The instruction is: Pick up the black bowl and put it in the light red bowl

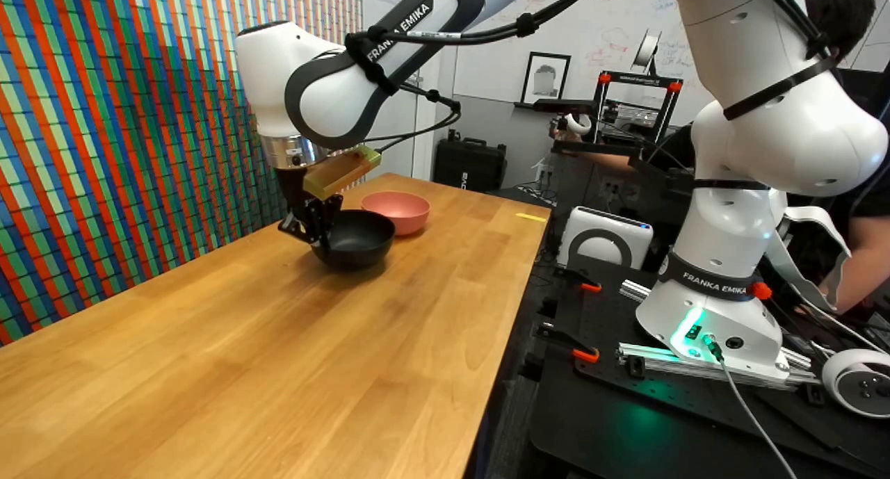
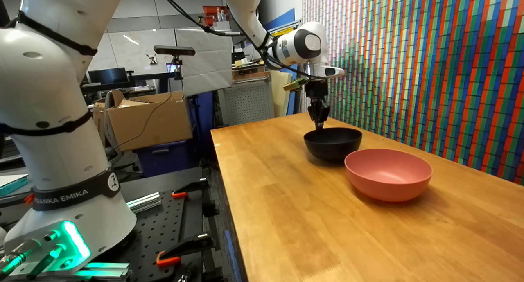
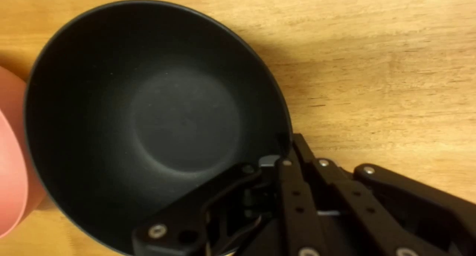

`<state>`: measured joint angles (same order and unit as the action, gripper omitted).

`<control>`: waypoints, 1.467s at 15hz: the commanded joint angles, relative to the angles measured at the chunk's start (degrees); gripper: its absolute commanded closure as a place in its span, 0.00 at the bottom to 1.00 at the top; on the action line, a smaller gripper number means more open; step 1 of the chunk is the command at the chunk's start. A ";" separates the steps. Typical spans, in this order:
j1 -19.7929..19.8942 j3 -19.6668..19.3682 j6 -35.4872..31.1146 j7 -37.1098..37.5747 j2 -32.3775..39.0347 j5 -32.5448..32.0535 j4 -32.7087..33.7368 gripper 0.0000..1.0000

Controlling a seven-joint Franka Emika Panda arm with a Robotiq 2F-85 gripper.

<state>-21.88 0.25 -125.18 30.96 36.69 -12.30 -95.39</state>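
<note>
The black bowl [image 1: 360, 239] is upright or nearly so over the wooden table and shows in both exterior views [image 2: 332, 146]. My gripper [image 1: 321, 242] is shut on its rim, one finger inside the bowl and one outside. In the wrist view the fingertips [image 3: 293, 148] pinch the rim at the lower right of the black bowl [image 3: 186, 118]. Whether the bowl's base touches the table is hard to tell. The light red bowl [image 2: 387, 177] stands upright right beside the black bowl and looks empty. It also shows at the left edge of the wrist view [image 3: 9, 174].
The wooden table [image 1: 292, 368] carries both bowls. A wall of coloured strips [image 2: 430, 69] runs along the table's far side, close to the gripper and arm. The robot's base [image 1: 716, 326] stands beyond the opposite table edge. A yellow strip [image 1: 530, 217] lies near that edge.
</note>
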 commanded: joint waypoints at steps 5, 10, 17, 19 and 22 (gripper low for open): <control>2.90 -3.80 7.09 0.69 -7.55 -1.98 1.16 0.99; 8.21 -4.34 13.36 -0.66 -12.79 -1.14 3.09 0.99; 13.00 -3.71 14.69 -1.55 -11.23 1.96 1.79 0.99; 13.45 -3.52 14.59 -1.75 -9.75 2.92 2.10 0.99; 13.39 -3.55 14.37 -1.72 -7.58 3.65 3.47 0.99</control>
<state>-9.23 -4.05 -111.44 30.23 27.50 -10.05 -94.17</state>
